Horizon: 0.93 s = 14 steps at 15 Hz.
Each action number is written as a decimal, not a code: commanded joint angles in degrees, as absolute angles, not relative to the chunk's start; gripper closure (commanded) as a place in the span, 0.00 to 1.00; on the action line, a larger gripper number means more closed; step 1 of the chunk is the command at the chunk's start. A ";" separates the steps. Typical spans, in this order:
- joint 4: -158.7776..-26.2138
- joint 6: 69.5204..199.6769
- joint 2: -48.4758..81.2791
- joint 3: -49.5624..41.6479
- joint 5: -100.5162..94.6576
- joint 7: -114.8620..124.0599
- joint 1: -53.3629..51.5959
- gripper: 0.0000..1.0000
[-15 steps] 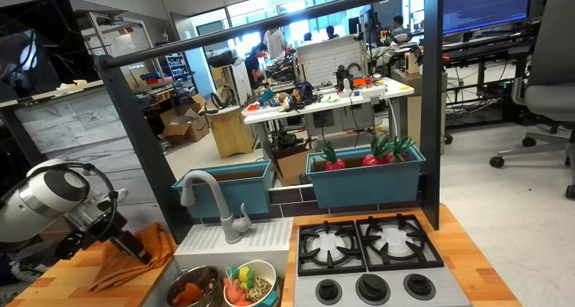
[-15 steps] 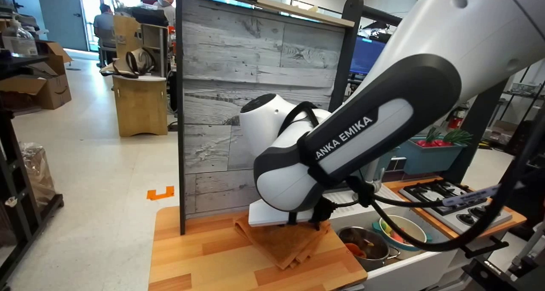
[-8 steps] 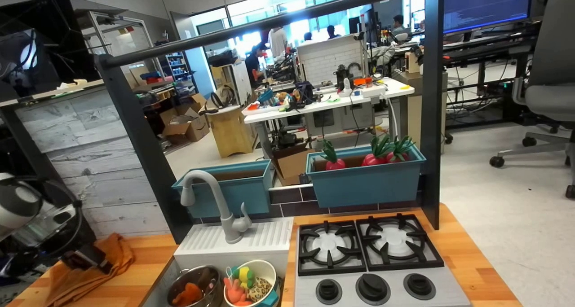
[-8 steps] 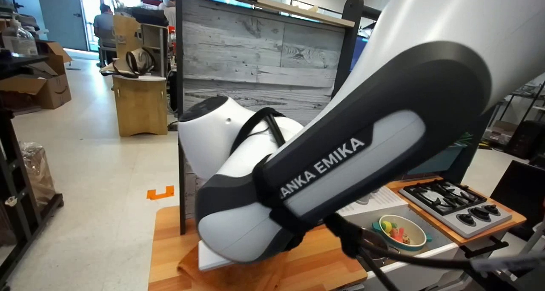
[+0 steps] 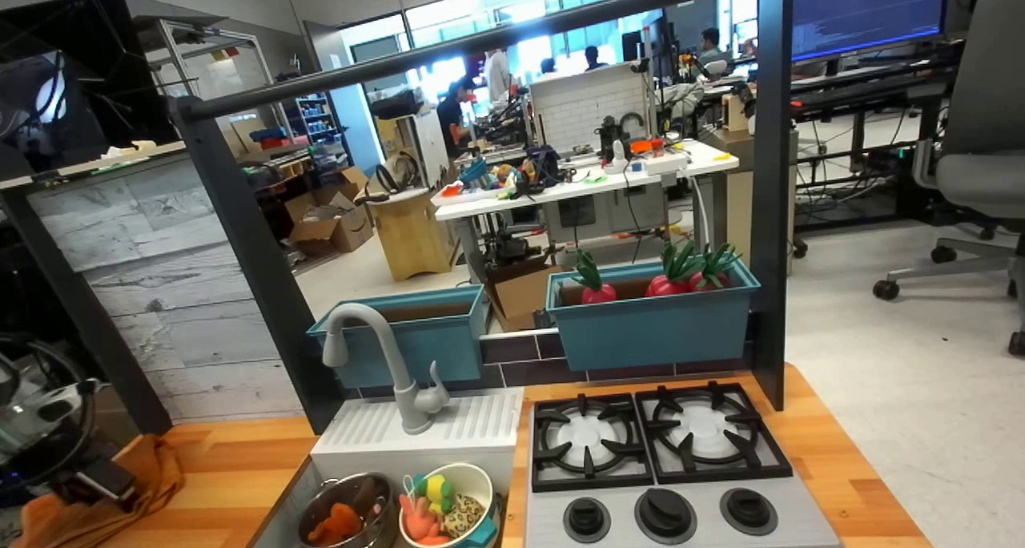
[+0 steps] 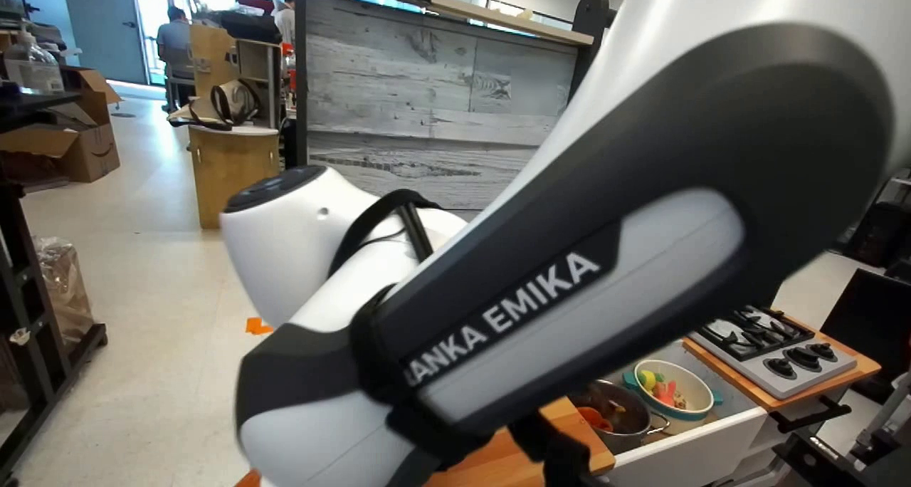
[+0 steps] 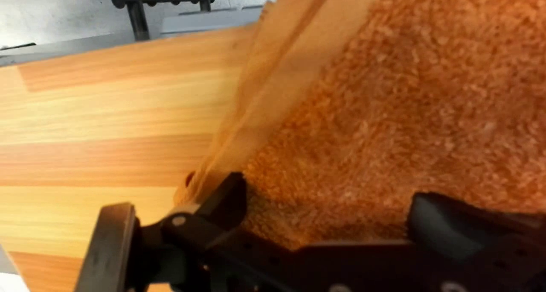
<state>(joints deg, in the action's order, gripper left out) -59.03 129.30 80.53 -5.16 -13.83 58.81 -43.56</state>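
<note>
an orange cloth (image 7: 401,112) lies on wooden counter (image 7: 106,125).

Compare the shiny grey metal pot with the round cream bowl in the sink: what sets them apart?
Look: the shiny grey metal pot is bare metal, while the round cream bowl has teal on its outside.
Contents: the pot shows a bright orange item; the bowl shows a leopard-print piece and a yellow-green piece.
Shared: both are round and stand upright in the white sink.

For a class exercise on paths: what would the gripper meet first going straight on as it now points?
Probably the cloth: it lies straight ahead of the open gripper in the wrist view, possibly touching it; depth is unclear.
</note>
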 commanded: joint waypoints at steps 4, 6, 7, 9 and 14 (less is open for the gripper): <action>-61.02 128.22 82.30 -10.05 -11.01 65.20 -33.64 0.00; -57.54 124.64 84.30 -8.59 -10.93 64.85 -32.46 0.00; -56.46 124.24 85.02 -7.64 -11.33 63.83 -32.48 0.00; -54.07 125.75 86.32 -5.30 -12.46 61.54 -34.44 0.00; -53.60 130.86 84.52 -0.78 -13.66 57.21 -40.70 0.00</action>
<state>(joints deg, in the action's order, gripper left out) -56.59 127.53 81.45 -4.05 -13.58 59.25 -37.62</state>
